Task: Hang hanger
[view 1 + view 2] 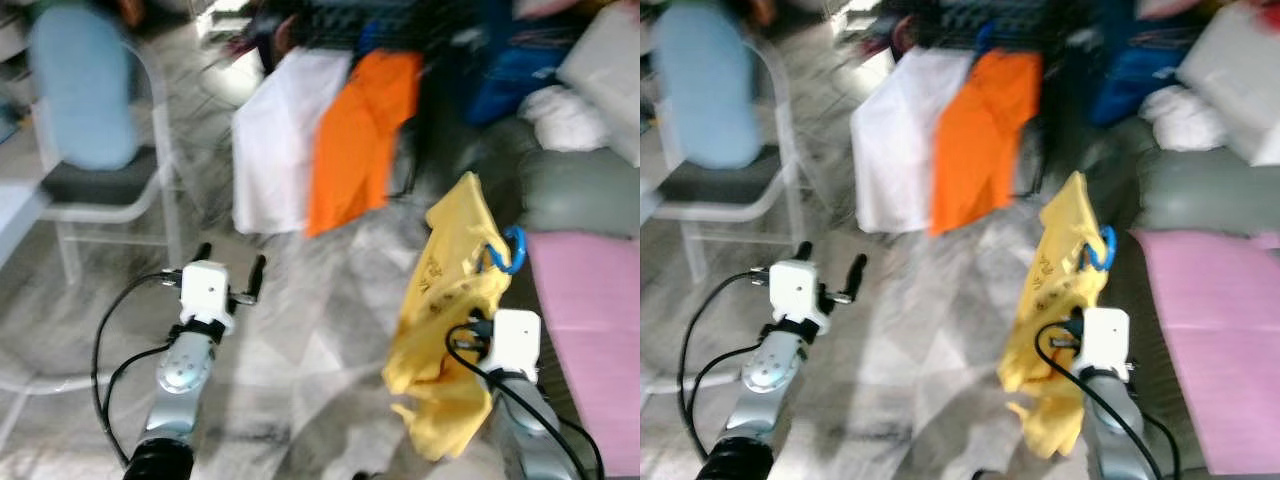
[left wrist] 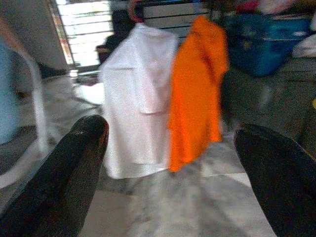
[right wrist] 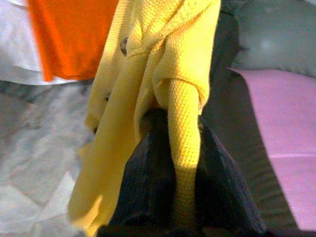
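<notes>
Our right gripper (image 3: 168,163) has its fingers clenched on a yellow knit garment (image 1: 450,300), which hangs on a blue hanger (image 1: 508,252) held up over the grey floor (image 1: 320,330), just beside a pink mat (image 1: 590,330). Our left gripper (image 1: 230,265) is raised with its fingers (image 2: 74,168) released and spread, holding nothing. Ahead, a white shirt (image 1: 280,140) and an orange shirt (image 1: 365,130) hang side by side, apparently from a dark rack, though blur hides it. A chair (image 1: 100,190) stands to the left.

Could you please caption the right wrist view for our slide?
Right gripper shut on yellow knit garment, with orange shirt and pink mat beyond.
</notes>
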Robot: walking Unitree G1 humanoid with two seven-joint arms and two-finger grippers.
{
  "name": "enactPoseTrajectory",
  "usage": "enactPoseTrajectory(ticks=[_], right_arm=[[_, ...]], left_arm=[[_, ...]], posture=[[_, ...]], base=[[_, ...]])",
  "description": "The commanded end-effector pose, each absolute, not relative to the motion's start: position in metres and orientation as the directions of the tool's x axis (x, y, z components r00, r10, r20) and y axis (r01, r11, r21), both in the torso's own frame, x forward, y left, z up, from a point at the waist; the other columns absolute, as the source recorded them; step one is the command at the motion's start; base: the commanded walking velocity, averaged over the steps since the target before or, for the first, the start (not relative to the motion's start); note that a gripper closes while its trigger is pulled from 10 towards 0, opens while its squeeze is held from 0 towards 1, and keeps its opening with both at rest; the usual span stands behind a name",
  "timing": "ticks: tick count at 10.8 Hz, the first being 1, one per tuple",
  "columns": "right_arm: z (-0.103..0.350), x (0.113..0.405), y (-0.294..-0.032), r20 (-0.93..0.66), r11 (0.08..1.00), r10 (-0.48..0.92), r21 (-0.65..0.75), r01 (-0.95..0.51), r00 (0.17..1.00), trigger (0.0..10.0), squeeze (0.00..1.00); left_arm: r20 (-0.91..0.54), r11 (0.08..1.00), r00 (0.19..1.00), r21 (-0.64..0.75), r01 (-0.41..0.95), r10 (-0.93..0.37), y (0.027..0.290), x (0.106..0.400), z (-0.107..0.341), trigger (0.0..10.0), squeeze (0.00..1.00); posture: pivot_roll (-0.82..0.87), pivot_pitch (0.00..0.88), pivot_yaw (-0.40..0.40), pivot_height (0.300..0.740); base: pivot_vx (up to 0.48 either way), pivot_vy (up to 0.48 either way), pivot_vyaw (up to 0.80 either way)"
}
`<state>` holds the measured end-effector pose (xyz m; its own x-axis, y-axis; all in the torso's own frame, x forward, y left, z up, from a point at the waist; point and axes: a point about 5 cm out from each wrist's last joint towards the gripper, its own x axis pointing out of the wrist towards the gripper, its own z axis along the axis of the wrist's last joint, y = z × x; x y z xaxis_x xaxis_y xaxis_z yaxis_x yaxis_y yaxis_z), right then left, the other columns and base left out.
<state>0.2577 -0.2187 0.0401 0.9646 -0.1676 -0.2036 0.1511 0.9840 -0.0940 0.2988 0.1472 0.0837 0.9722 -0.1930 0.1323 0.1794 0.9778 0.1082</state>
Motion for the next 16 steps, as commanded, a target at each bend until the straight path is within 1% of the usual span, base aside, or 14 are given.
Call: enactPoseTrajectory(ticks=[1,5,9,10,16], right_arm=[[0.053,0.264,-0.216,-0.146,0.985,-0.162,-0.087,0.151,0.976,10.0,0.0],[0.053,0.268,-0.208,-0.155,0.99,-0.123,-0.085,0.111,0.98,10.0,0.0],[0.051,0.27,-0.204,-0.17,0.992,-0.115,-0.068,0.105,0.979,10.0,0.0],[0.051,0.27,-0.204,-0.171,0.992,-0.116,-0.068,0.105,0.978,10.0,0.0],[0.048,0.273,-0.198,-0.187,0.994,-0.096,-0.066,0.085,0.978,10.0,0.0]], left_arm=[[0.118,0.979,0.976,0.112,0.172,-0.185,0.152,0.298,0.082,10.0,0.0],[0.111,0.976,0.973,0.103,0.191,-0.202,0.148,0.297,0.08,10.0,0.0],[0.079,0.965,0.962,0.058,0.256,-0.26,0.141,0.297,0.075,10.0,0.0],[0.069,0.967,0.964,0.045,0.252,-0.255,0.142,0.298,0.073,10.0,0.0],[0.036,0.964,0.963,0.01,0.265,-0.266,0.138,0.299,0.067,10.0,0.0]], posture=[[-0.14,0.08,-0.029,0.74],[-0.13,0.075,-0.031,0.74],[-0.13,0.079,-0.03,0.74],[-0.13,0.078,-0.029,0.74],[-0.13,0.068,-0.03,0.74]], base=[[0.379,0.0,0.0],[0.462,0.0,0.0],[0.48,0.0,0.0],[0.48,0.0,-0.46],[0.48,0.0,0.0]])
